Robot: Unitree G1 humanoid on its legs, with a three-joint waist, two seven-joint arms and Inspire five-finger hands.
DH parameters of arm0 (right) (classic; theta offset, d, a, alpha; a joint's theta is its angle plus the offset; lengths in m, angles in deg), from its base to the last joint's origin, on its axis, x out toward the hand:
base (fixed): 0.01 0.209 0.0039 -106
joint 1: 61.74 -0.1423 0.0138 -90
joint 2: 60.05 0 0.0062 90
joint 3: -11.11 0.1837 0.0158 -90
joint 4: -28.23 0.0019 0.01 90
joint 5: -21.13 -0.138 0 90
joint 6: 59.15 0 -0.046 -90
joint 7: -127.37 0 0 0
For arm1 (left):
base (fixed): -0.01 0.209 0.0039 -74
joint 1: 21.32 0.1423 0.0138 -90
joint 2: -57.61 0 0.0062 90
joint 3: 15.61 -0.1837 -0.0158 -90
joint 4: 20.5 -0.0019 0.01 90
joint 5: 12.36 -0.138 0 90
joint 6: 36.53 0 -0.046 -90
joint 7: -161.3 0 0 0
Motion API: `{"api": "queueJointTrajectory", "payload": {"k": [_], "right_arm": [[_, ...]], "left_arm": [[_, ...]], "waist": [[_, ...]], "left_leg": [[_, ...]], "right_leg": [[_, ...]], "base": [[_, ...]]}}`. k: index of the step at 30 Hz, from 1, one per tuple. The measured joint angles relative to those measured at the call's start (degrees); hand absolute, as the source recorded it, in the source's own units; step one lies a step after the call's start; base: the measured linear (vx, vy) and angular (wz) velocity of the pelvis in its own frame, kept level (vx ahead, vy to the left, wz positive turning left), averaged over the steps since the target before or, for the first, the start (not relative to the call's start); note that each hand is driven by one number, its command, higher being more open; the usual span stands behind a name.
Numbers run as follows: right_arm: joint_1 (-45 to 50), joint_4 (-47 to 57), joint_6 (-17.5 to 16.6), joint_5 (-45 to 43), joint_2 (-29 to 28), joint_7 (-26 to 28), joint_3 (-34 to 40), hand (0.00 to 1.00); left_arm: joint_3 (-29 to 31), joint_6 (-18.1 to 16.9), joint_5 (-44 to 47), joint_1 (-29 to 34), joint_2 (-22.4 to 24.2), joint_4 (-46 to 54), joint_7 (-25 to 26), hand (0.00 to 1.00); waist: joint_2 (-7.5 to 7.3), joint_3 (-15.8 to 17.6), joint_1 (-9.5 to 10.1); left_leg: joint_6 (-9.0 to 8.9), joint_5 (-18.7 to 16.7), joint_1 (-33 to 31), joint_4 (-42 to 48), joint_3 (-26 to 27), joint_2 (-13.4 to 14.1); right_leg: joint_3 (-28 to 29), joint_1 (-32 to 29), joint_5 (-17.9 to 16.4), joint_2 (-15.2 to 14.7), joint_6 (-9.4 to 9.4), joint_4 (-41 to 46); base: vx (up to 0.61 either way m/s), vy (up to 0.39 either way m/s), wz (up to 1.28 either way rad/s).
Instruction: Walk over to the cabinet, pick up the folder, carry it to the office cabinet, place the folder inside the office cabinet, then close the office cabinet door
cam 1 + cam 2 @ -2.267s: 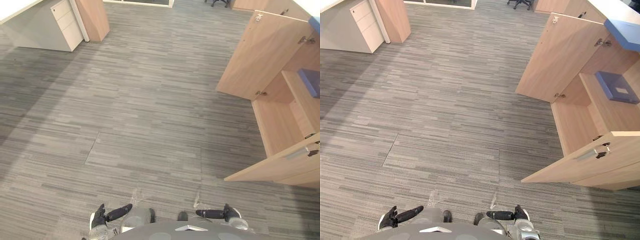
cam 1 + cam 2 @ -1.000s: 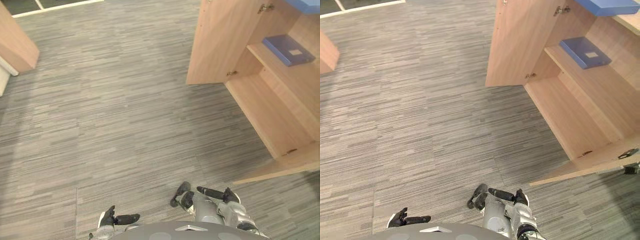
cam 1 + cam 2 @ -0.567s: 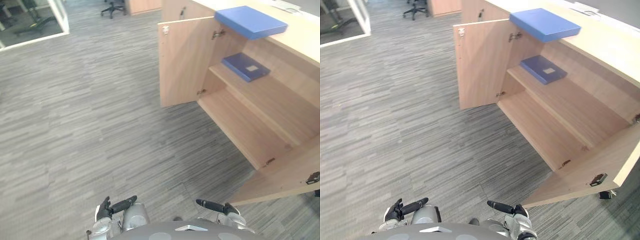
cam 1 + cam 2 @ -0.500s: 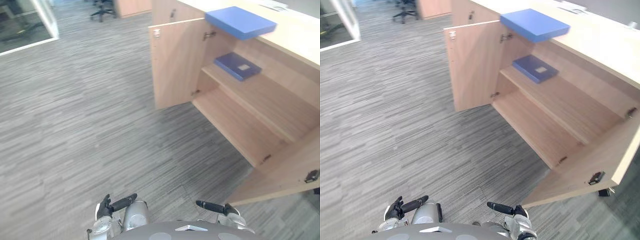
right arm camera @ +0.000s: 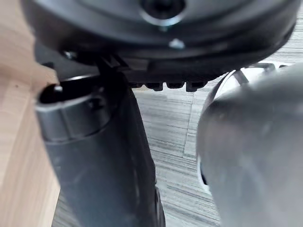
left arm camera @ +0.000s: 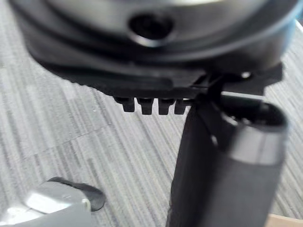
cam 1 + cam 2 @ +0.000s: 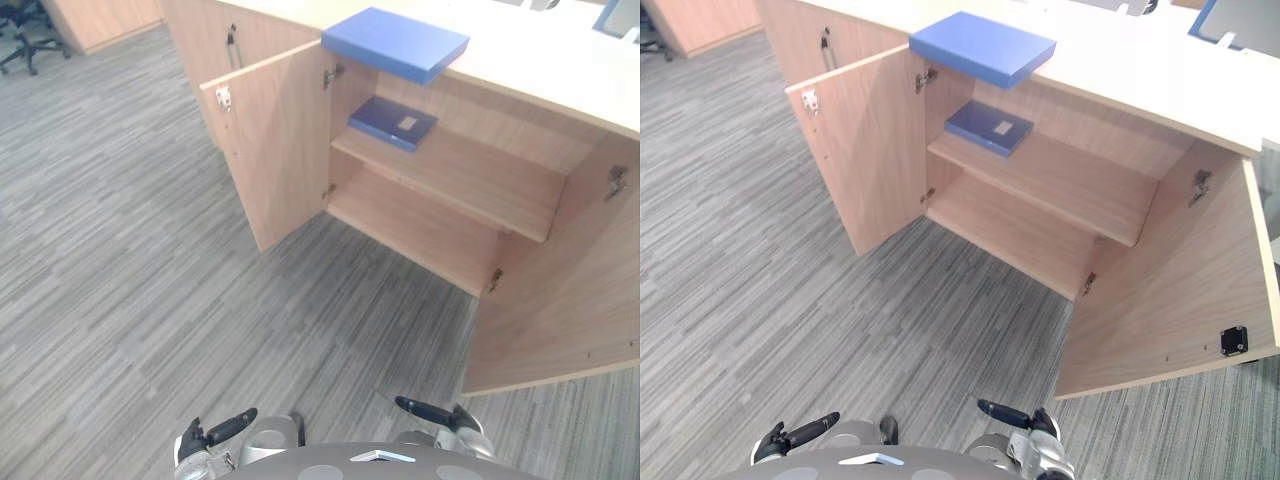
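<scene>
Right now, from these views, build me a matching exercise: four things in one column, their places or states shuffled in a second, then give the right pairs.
Column one
1. light blue folder
2. dark blue folder
3. left cabinet door
4. right robot hand

Column two
A. lying on the upper shelf inside the cabinet
B. fingers straight, low above the carpet, holding nothing
C. swung outward on its hinges
D. on the cabinet's top, at its front edge

Pairs: 1-D, 2-A, 3-C, 4-B
</scene>
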Motion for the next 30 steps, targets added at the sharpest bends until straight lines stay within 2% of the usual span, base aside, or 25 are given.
{"api": "queueJointTrajectory", "payload": {"k": [1,4,5,6,7,8,10,17,20,21,22,24,25,26,27,28,29,30], "right_arm": [[0.00,0.01,-0.04,-0.05,-0.08,0.19,0.44,1.00],[-0.24,1.26,-0.06,-0.05,-0.18,0.62,0.67,1.00],[-0.20,1.83,-0.07,-0.03,-0.55,0.52,0.67,1.00],[-0.17,1.85,-0.09,-0.02,-0.97,0.45,0.69,1.00],[-0.25,1.85,-0.01,-0.34,-1.50,0.51,1.15,1.00],[0.03,1.88,0.05,-0.41,-1.63,0.04,1.78,1.00],[0.46,3.08,-0.06,-0.46,-1.62,-0.06,1.85,1.00],[1.95,5.01,0.04,-0.52,-2.66,0.12,1.91,1.00],[2.29,4.54,0.08,-0.50,-2.68,0.13,2.09,1.00],[2.40,3.92,0.14,-0.48,-2.66,0.12,2.14,1.00],[2.47,3.92,0.19,-0.48,-2.62,0.17,1.94,1.00],[2.45,4.03,0.19,-0.53,-2.10,0.29,0.89,1.00],[2.28,3.97,0.19,-0.58,-1.58,0.26,-0.26,1.00],[2.33,3.89,0.16,-0.58,-0.88,0.26,-1.89,1.00],[2.20,3.77,0.17,-0.58,-0.95,0.25,-2.80,1.00],[1.40,3.12,0.09,-0.56,-1.50,0.27,-4.21,1.00],[0.16,2.22,0.18,-0.56,-1.24,0.05,-4.84,1.00],[-0.53,1.73,0.24,-0.56,-1.14,-0.01,-4.92,1.00]], "left_arm": [[-0.10,0.13,-0.04,-0.51,-0.04,-0.03,-0.02,1.00],[-0.68,0.01,-0.20,-2.17,0.49,-0.05,-0.10,1.00],[-1.71,-0.01,-0.18,-3.25,0.44,-0.14,-0.31,1.00],[-2.00,-0.13,-0.14,-3.44,0.01,-0.02,-0.56,1.00],[-2.37,-0.25,-0.14,-3.89,-0.49,-0.12,-0.62,1.00],[-2.99,-0.16,-0.25,-4.10,-0.16,-0.55,-0.69,1.00],[-3.25,-0.19,-0.23,-4.28,0.80,-0.36,-0.75,1.00],[-3.34,-0.18,-2.50,-4.36,1.83,0.52,-3.00,1.00],[-2.31,0.01,-2.48,-4.33,2.25,0.11,-3.41,1.00],[-2.32,0.04,-2.48,-4.16,2.27,0.05,-3.50,1.00],[-1.68,0.10,-2.35,-4.22,2.36,0.79,-3.83,1.00],[0.63,0.18,-2.18,-4.18,3.50,2.05,-3.83,1.00],[2.02,0.26,-1.78,-3.85,4.33,2.68,-3.83,1.00],[2.03,0.28,-1.32,-3.19,4.58,3.06,-3.62,1.00],[2.04,0.28,-1.11,-3.02,4.50,3.35,-3.60,1.00],[1.85,0.20,-0.05,-2.94,4.12,3.82,-3.54,1.00],[0.75,0.14,-0.03,-3.12,4.15,4.62,-3.67,1.00],[0.35,0.01,0.11,-3.10,4.17,5.11,-3.75,1.00]], "waist": [[0.10,0.05,-0.34],[0.85,0.21,-1.84],[0.29,0.47,-1.78],[-0.70,0.55,-1.66],[-1.78,0.66,-1.59],[-1.10,1.11,-1.60],[-0.45,1.19,-2.00],[-0.85,0.38,-1.62],[-0.58,-0.57,-1.61],[-0.45,-1.60,-1.68],[-0.10,-1.91,-1.89],[1.30,-2.08,-1.43],[2.65,-2.03,-1.44],[3.66,-2.25,-1.44],[3.21,-2.18,-1.37],[2.40,-2.44,-0.35],[2.52,-2.40,0.32],[2.62,-2.32,0.52]], "left_leg": [[0.03,0.01,0.99,-0.79,1.11,0.28],[0.03,-0.02,2.15,-1.60,1.77,1.85],[-0.40,-0.15,2.71,-1.92,2.10,2.20],[-0.97,-0.39,2.91,-1.91,2.22,1.75],[-1.76,-0.75,3.24,-1.99,1.98,1.60],[-2.84,-0.51,4.75,-3.60,2.68,2.38],[-3.95,0.42,5.90,-5.77,2.98,3.09],[-4.60,0.86,9.42,-11.84,2.12,4.04],[-5.72,-1.78,8.48,-8.16,0.71,5.70],[-6.31,-4.85,6.04,-2.33,-0.44,7.02],[-6.95,-9.64,0.37,10.31,-1.97,9.03],[-7.72,-12.17,-6.35,26.69,-3.32,12.25],[-7.22,-10.68,-8.96,37.18,-3.46,14.63],[-7.16,-7.09,-9.86,44.61,-2.77,16.58],[-6.10,-3.76,-10.77,48.55,-1.98,17.20],[-5.00,-1.37,-13.39,55.74,-0.39,18.05],[-4.46,-6.84,-16.94,59.00,0.62,17.77],[-3.75,-8.95,-19.17,59.10,1.36,17.25]], "right_leg": [[-1.08,-0.93,-1.26,0.82,1.97,-0.51],[-1.44,-3.48,-2.24,3.82,3.13,-6.94],[0.15,-4.71,-0.58,5.21,5.53,-14.36],[1.18,-4.62,1.04,5.53,6.63,-19.03],[1.83,-4.10,4.29,6.09,4.45,-20.66],[1.06,-2.89,3.90,7.59,5.67,-21.70],[1.15,-2.87,3.06,8.40,5.46,-21.38],[1.15,-2.37,-0.13,9.46,4.66,-19.73],[0.82,0.06,-0.59,12.78,4.84,-23.31],[1.08,1.28,-0.58,14.53,4.82,-25.95],[0.65,3.17,-0.20,16.46,4.46,-28.02],[0.64,5.40,0.36,18.41,4.17,-28.13],[1.16,8.04,0.29,19.70,4.14,-28.12],[1.99,11.15,0.29,20.68,4.11,-29.25],[2.76,12.79,0.29,20.77,4.11,-30.74],[4.55,15.85,0.35,20.13,4.24,-33.32],[6.60,16.83,0.33,18.78,4.26,-33.80],[7.50,16.82,0.34,17.72,4.26,-33.58]], "base": [[0.14,0.072,-0.58],[0.09,-0.003,-0.30],[0.06,-0.093,-0.19],[0.04,-0.117,-0.11],[0.04,-0.162,-0.12],[0.04,-0.113,-0.08],[0.05,-0.115,-0.05],[0.08,-0.048,0.02],[0.21,-0.016,0.24],[0.26,-0.041,0.47],[0.27,-0.061,0.44],[0.31,-0.042,0.17],[0.39,0.019,-0.08],[0.31,0.033,-0.17],[0.28,0.023,-0.44],[0.30,0.068,-0.65],[0.36,0.176,-0.71],[0.33,0.235,-0.64]]}}
